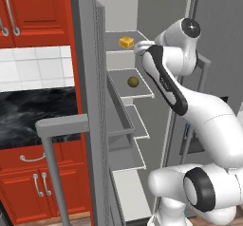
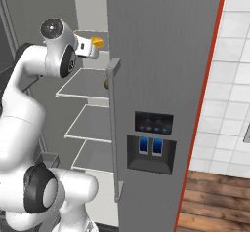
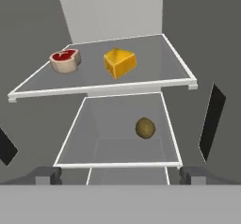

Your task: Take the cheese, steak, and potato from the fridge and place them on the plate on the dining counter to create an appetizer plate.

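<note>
While nothing has yet been lifted, the small yellow-orange wedge of cheese (image 3: 120, 63) sits on the upper white-edged grey shelf (image 3: 155, 84) of the tall grey fridge (image 2: 161, 55), towards the middle of that shelf. Just beside it on the same shelf, apart from it, lies the small raw-red steak with its pale tan fat rim (image 3: 65, 60). One shelf down, the round olive-brown potato (image 3: 145, 127) rests alone on the lower grey shelf (image 3: 117, 164).

The white arm's gripper (image 3: 120, 175) hangs in front of both shelves with its dark fingers (image 3: 47, 175) spread as wide as they go and nothing between them. From the left base view the hand is level with the cheese (image 1: 126, 42), near it but not touching; the potato (image 1: 133, 81) is below.

My judgement: the reach for the first food, probably the cheese, is well under way. The risks lie in the approach. A hand coming in too low could strike the shelf's white front edge. Wide fingers closing off-centre could push the wedge towards the steak or the back wall instead of gripping it. The slanted faces of the wedge could let it squirt out under pressure. The open grey fridge door (image 1: 92, 125) stands close to the arm and could be clipped on withdrawal.
</note>
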Controlling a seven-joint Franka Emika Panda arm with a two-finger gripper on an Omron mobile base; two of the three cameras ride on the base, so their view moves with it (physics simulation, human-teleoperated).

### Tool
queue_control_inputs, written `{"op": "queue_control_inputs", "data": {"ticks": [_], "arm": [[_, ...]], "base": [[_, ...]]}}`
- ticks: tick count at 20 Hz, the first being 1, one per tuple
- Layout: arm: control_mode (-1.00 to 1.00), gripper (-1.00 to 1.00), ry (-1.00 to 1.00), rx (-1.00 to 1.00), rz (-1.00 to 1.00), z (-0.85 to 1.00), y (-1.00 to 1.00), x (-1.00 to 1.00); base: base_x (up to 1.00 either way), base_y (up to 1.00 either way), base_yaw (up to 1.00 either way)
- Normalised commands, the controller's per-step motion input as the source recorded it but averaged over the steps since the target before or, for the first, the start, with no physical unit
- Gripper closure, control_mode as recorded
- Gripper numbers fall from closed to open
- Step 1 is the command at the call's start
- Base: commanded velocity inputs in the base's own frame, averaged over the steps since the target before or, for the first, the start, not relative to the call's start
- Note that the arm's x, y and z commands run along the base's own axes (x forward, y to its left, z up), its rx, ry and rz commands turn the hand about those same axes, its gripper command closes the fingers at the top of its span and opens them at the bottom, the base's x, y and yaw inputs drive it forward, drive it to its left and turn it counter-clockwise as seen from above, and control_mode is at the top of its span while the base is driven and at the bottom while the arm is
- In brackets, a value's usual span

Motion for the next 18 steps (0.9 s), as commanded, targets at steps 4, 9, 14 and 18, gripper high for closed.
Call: {"op": "queue_control_inputs", "data": {"ticks": [4, 9, 14, 18], "arm": [[-1.0, -1.0, 0.0, 0.0, -0.04, 0.0, 0.15, 0.36], [-1.0, -1.0, 0.0, -0.01, -0.02, 0.0, 0.12, 0.47], [-1.0, -1.0, 0.0, 0.0, 0.0, 0.0, 0.04, 0.56], [-1.0, -1.0, 0.0, 0.0, 0.0, 0.0, 0.01, 0.59]], "base": [[0.0, 0.0, 0.0], [0.0, 0.0, 0.0], [0.0, 0.0, 0.0], [0.0, 0.0, 0.0]]}}
